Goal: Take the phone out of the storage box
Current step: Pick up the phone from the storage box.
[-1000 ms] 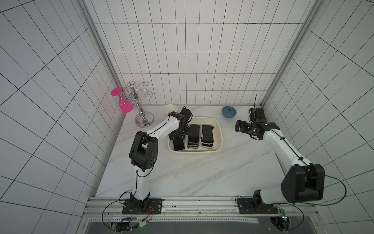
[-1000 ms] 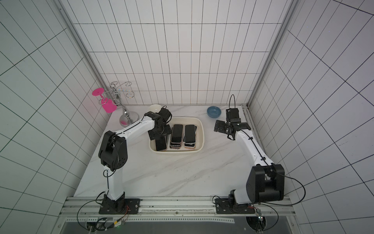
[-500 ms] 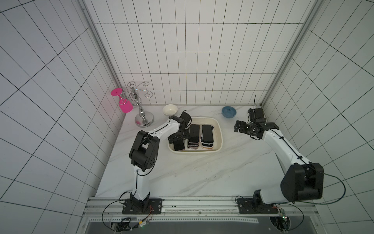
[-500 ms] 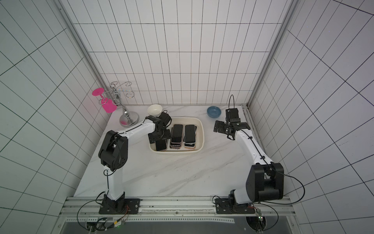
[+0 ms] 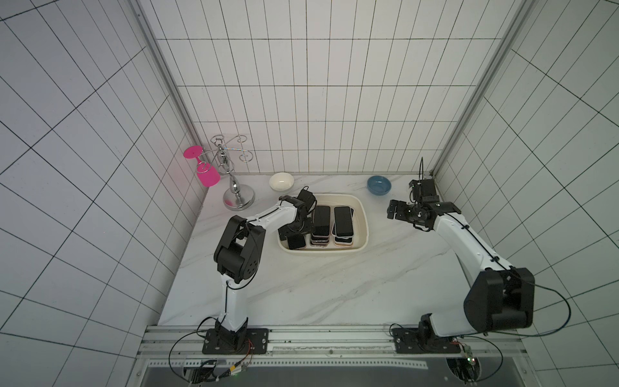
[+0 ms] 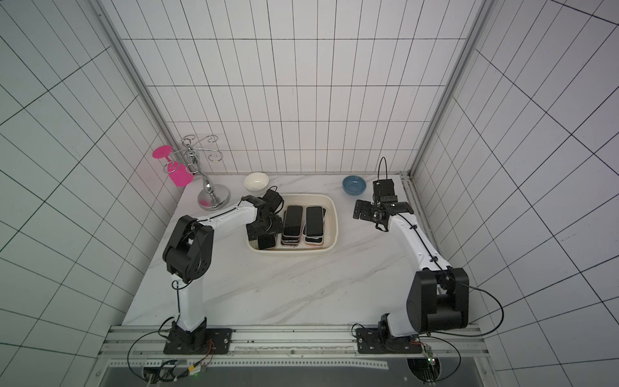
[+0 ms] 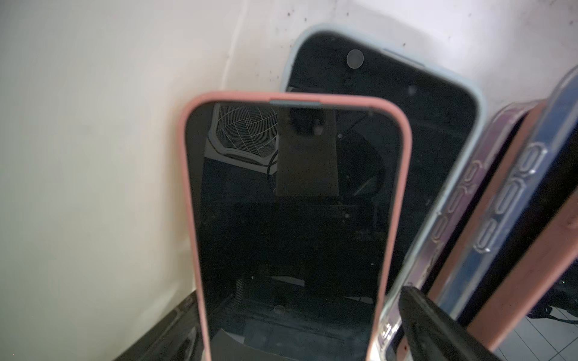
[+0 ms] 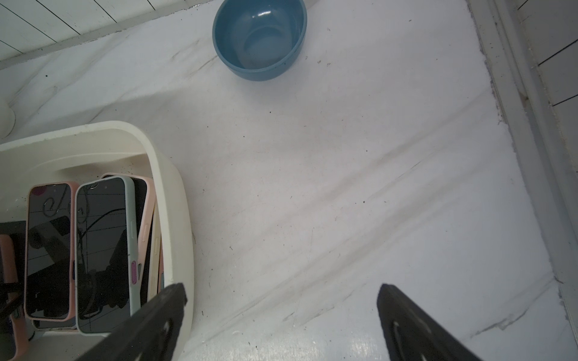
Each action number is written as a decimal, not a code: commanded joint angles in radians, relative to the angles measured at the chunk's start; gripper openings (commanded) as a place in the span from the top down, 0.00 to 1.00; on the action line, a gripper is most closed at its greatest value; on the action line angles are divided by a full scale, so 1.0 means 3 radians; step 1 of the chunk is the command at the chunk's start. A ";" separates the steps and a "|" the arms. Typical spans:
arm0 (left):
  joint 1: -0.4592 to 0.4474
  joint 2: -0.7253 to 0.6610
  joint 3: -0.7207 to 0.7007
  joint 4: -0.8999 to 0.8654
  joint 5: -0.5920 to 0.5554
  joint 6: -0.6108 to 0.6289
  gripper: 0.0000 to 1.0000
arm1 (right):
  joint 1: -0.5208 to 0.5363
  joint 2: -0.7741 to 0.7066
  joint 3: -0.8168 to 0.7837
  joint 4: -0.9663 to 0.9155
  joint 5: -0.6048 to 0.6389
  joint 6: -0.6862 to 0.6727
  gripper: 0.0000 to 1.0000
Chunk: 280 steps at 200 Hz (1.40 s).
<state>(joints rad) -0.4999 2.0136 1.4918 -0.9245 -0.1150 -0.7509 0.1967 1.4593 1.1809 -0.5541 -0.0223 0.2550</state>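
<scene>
Storage box [image 5: 364, 217] sits toward the back of the marble table [image 5: 318, 295], w/ three piles of phones in it. L gripper [image 5: 296, 230] is down inside the box's left end. Both top views hide most of that pile under the wrist; only a dark phone end pokes out toward the front.

L wrist view fills that in: pink-cased phone [image 7: 291, 203], screen up, lies on a pale-blue-cased phone [image 7: 406, 103], box wall just to the left. The fingers [image 7: 438, 328] stand wide, one each side of the pink case; contact w/ it can't be made out. Clear-cased phones [image 7: 500, 203] of the next pile are just beside.

R gripper [image 5: 420, 211] hovers right of the box over bare table, jaws wide, nothing betw them. R wrist view has the blue bowl [image 8: 259, 37] ahead and a box corner.

Only the top views show the whole white bowl [image 5: 281, 181] and chrome rack [image 5: 234, 187] w/ pink glass [image 5: 207, 174], back left
</scene>
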 commanded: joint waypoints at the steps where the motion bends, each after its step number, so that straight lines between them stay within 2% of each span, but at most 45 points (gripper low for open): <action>1: 0.0072 0.0014 -0.0078 0.0028 -0.0026 0.0031 0.02 | 0.0019 0.0039 0.0019 -0.0055 0.0005 -0.0032 0.00; 27: 0.0080 -0.0016 -0.0128 0.0048 -0.0057 0.0044 0.06 | 0.0019 0.0049 0.0017 -0.0060 0.0021 -0.0032 0.00; 95: 0.0122 -0.0179 -0.0179 0.0081 -0.0048 0.0129 0.33 | 0.0045 0.0080 0.0074 -0.0075 -0.0070 0.0023 0.02; 130: 0.0120 -0.0343 -0.0172 0.0090 0.0005 0.0264 0.44 | 0.0095 0.0142 0.0200 -0.0059 -0.0501 0.0084 0.02; 157: 0.0104 -0.0587 -0.0144 0.0075 0.0082 0.0407 0.50 | 0.0127 0.0305 0.0390 0.0009 -0.1093 0.0183 0.03; 190: 0.0011 -0.0835 -0.0060 -0.0012 0.0296 0.0687 0.54 | 0.0144 0.0746 0.0947 0.0026 -0.1977 0.0449 0.07; 209: -0.0090 -0.0897 -0.0008 -0.0147 0.0312 0.0837 0.54 | 0.0240 0.1070 0.1378 -0.0059 -0.2344 0.0541 0.11; 250: -0.0213 -0.1004 -0.0043 -0.0199 0.0405 0.0947 0.55 | 0.0560 0.1666 0.2030 -0.0173 -0.2648 0.0609 0.14; 280: -0.0330 -0.1054 -0.0068 -0.0168 0.0462 0.1049 0.55 | 0.0754 0.1994 0.2273 -0.0266 -0.2686 0.0632 0.24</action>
<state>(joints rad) -0.5751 1.7451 1.4693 -0.9932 -0.0013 -0.4850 0.3798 1.9953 1.7966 -0.5816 -0.7670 0.4255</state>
